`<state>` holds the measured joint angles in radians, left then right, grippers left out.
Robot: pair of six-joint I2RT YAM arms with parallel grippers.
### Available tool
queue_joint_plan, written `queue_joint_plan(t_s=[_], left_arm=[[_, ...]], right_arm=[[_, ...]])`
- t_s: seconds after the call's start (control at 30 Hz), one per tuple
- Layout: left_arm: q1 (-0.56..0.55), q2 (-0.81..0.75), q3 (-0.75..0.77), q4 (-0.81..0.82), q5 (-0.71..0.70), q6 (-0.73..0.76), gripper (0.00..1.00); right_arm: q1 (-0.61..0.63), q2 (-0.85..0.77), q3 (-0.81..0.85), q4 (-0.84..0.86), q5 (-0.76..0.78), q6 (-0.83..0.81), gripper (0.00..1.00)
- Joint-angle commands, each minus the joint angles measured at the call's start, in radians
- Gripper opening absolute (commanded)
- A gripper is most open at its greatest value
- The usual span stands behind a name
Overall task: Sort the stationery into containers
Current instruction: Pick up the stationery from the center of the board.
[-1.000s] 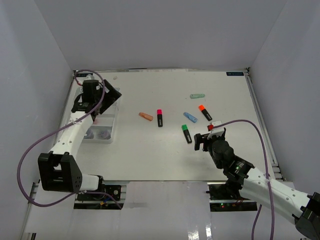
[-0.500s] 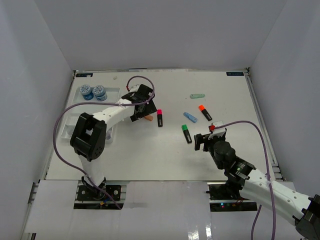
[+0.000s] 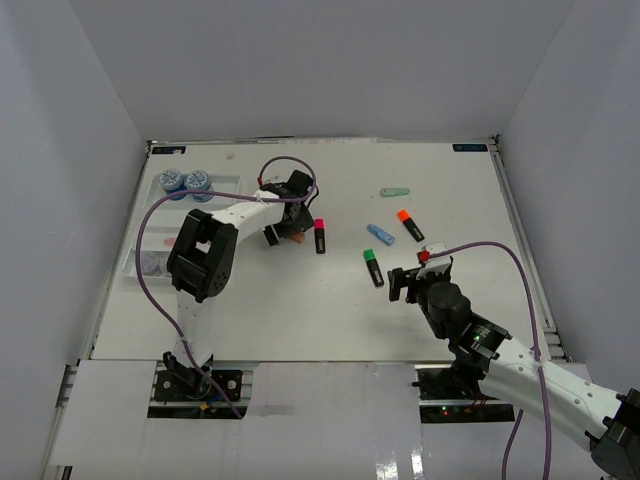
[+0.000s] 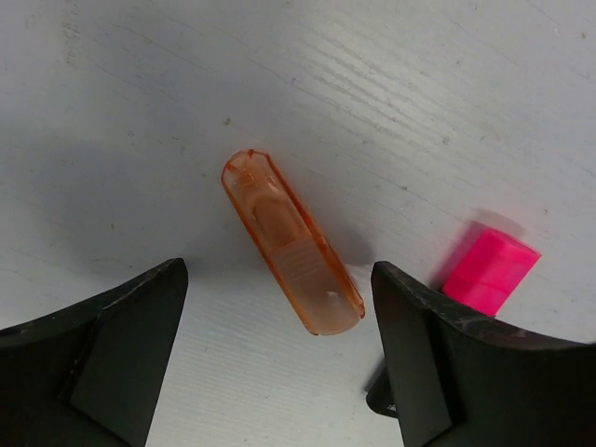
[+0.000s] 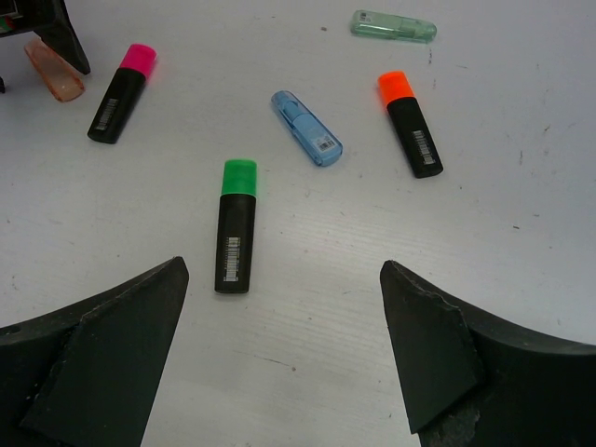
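Swinging away from the tray (image 3: 225,184) at the far left, the left gripper (image 3: 283,232) has crossed to the orange marker (image 3: 295,238) near mid-table and now hangs just over it. From above, two blue jars (image 3: 186,181) sit in the tray's far end. A pink highlighter (image 3: 320,235) lies just right of the marker. Further right are a green highlighter (image 3: 373,267), blue marker (image 3: 379,235), orange highlighter (image 3: 410,224) and green marker (image 3: 396,192). The right gripper (image 3: 415,272) hovers near them. In the left wrist view the fingers (image 4: 102,354) stand wide apart with nothing held; the marker lies on the table (image 4: 419,84) between them, slanted from far left to near right, with the pink cap just beside the right finger. In the right wrist view its own jaws are spread and empty above the green highlighter, with the other loose pieces beyond. To grasp well, the left wrist should probably turn until the fingers face the marker's long sides, centre on its middle, lower to the surface, then close, keeping the right finger from nudging the pink highlighter.
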<state>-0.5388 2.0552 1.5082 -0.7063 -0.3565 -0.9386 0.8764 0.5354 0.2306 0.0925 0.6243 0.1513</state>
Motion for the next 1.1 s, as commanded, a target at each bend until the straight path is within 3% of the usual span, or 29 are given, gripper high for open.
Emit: queue_joint_plan(t_s=[0.0, 0.23, 0.47, 0.83, 1.07], left_arm=[[0.003, 0.013, 0.055, -0.03, -0.036, -0.017, 0.9], [0.022, 0.029, 0.047, -0.027, -0.026, -0.014, 0.79], [0.023, 0.005, 0.004, -0.021, -0.016, -0.026, 0.6], [0.069, -0.228, -0.155, 0.03, -0.013, -0.002, 0.33], [0.192, -0.389, -0.223, 0.039, 0.047, 0.041, 0.33]], right_arm=[[-0.004, -0.014, -0.005, 0.052, 0.003, 0.014, 0.9], [-0.004, -0.023, -0.008, 0.052, 0.003, 0.016, 0.9], [-0.004, -0.017, -0.007, 0.052, 0.0, 0.016, 0.9], [-0.002, -0.017, -0.005, 0.053, -0.005, 0.017, 0.9], [-0.004, -0.025, -0.005, 0.052, -0.006, 0.017, 0.9]])
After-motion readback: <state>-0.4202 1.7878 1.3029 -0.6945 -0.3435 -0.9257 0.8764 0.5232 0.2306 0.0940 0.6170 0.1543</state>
